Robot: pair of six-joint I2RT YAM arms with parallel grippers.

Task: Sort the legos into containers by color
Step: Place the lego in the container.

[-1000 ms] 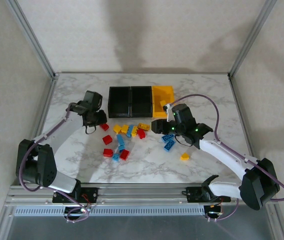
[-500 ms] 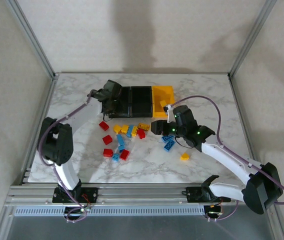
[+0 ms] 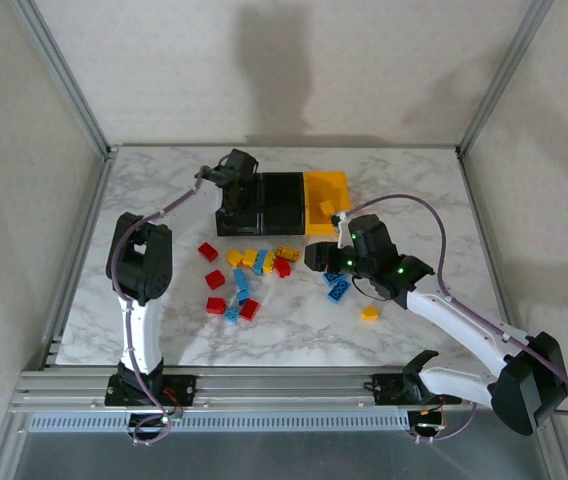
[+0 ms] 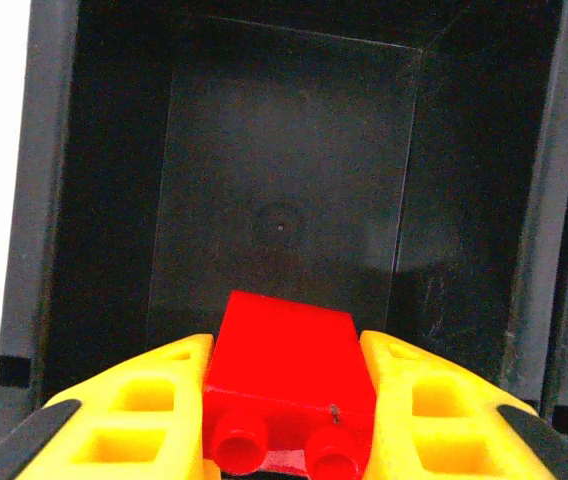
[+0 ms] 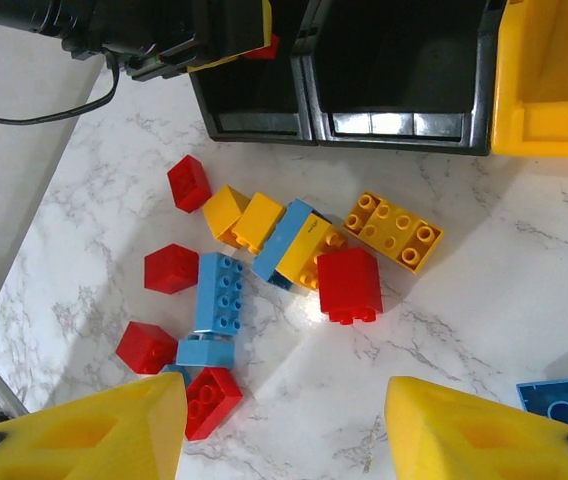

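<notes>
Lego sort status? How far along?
Barely started. Done: one yellow brick seems to lie in the yellow bin. In hand: left gripper holds a red brick over the left black bin, which looks empty. Left: the mixed pile on the table; right gripper open above it.

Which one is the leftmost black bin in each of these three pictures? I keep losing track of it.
Top external: the bin is at the left end of the row, under the left gripper.
Left wrist: upper and middle of the picture, its dark floor showing beyond the red brick.
Right wrist: top edge, left of centre.
Shared landmark: the red brick held over it, also peeking out in the right wrist view.
</notes>
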